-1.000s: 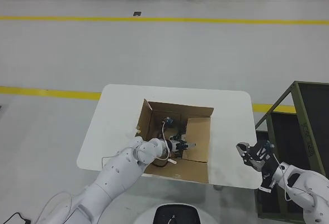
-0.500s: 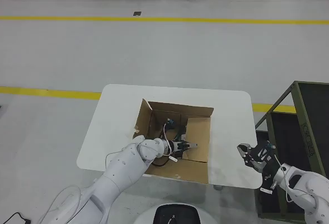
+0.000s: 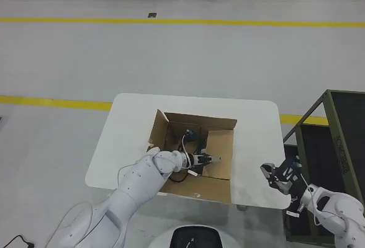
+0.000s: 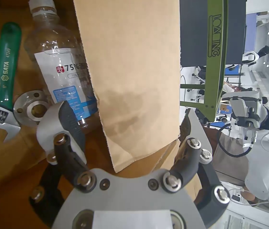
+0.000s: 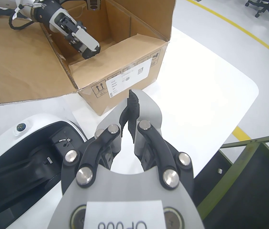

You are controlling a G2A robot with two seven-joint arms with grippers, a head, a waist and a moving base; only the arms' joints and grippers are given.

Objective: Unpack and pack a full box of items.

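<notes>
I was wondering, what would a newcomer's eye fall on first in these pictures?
Probably the open cardboard box in the middle of the white table, with the left gripper open astride a folded-in flap. On the box floor lie a clear bottle, a green-handled wrench and a metal flange. The right gripper hangs shut by the table's corner, apart from the box.

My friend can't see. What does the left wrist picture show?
The left end effector is open around a brown cardboard box flap. Beside it lie a clear plastic bottle with a white cap, a green-handled metal wrench and a round silver metal ring.
</notes>
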